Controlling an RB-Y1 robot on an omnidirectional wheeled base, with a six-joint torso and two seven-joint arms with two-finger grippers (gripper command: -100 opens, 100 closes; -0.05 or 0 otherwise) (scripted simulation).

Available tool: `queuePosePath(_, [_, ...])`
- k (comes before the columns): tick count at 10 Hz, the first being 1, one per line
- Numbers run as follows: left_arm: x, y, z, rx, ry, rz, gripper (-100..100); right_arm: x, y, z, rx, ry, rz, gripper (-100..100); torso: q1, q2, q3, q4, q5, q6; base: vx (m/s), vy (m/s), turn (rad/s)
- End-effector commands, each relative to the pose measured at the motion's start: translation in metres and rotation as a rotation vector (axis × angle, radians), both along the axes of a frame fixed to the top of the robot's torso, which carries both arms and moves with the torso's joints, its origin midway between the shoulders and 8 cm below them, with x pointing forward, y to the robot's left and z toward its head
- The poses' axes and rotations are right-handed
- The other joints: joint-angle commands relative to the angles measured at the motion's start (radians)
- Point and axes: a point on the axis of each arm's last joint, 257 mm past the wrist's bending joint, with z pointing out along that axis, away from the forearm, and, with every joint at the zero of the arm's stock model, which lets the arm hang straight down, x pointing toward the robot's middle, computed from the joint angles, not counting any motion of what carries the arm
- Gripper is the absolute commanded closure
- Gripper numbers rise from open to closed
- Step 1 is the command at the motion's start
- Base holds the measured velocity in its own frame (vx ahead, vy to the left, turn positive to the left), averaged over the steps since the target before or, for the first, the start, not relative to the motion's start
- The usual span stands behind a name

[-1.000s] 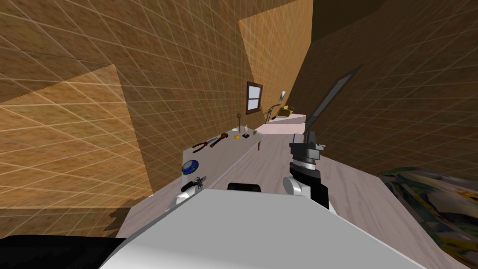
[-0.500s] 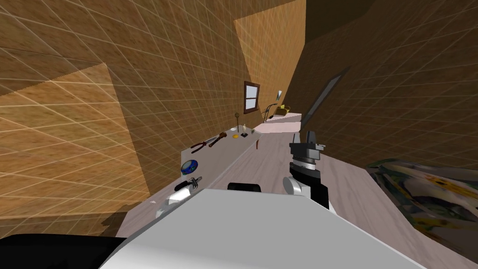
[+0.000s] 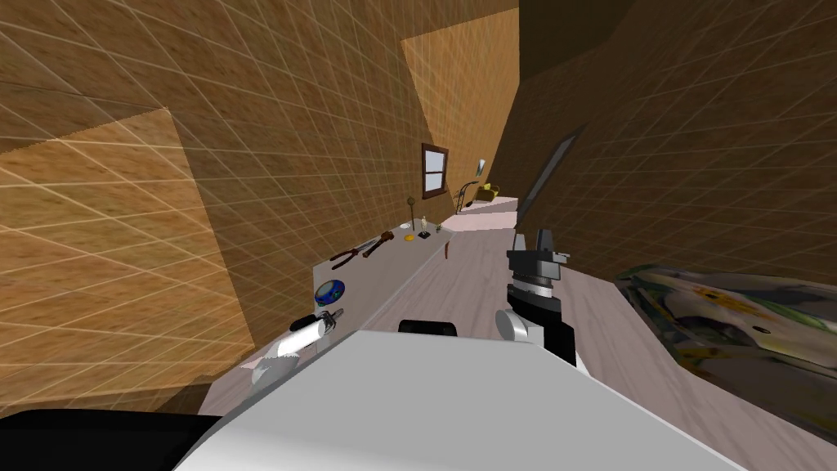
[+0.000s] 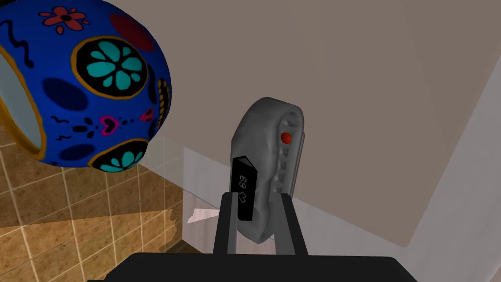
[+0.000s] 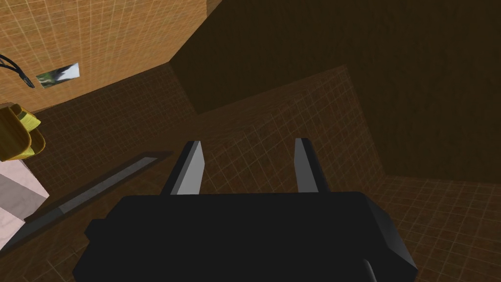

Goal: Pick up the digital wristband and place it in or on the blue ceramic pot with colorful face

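The grey wristband, with a black display and a red dot, stands upright between the fingers of my left gripper, which is shut on it. Close beside it is the blue pot, painted with teal flowers, pink hearts and a red flower; its opening faces sideways, away from the band. In the head view the pot lies on the near end of a long pale counter, and my left gripper hangs just in front of it. My right gripper is raised at mid-right, and its wrist view shows the gripper open and empty.
Further along the counter lie pliers, a hammer and several small items. A large patterned object sits low at the right. Tiled walls stand close on both sides, and pale floor runs down the middle.
The whole head view has swung, so I have turned; the patterned object has slid leftward. My left arm reaches further out, with its gripper nearer the pot. The right arm holds still.
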Motion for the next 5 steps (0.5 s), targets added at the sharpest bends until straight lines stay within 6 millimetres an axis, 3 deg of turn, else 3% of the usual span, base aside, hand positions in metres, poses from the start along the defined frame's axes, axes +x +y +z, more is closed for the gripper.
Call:
queuePosePath(1, [-0.003,0.015,0.011,-0.004,-0.002,0.038,100,0.0,0.0,0.0,0.0,0.0,0.0,0,0.0,0.0,0.0,0.0,0.0,0.0,-0.085,0.016,-0.102])
queuePosePath(5, [-0.008,0.05,0.042,-0.003,-0.013,0.113,100,0.0,0.0,0.0,0.0,0.0,0.0,0,0.0,-0.001,-0.001,0.0,0.0,0.0,-0.065,0.008,-0.092])
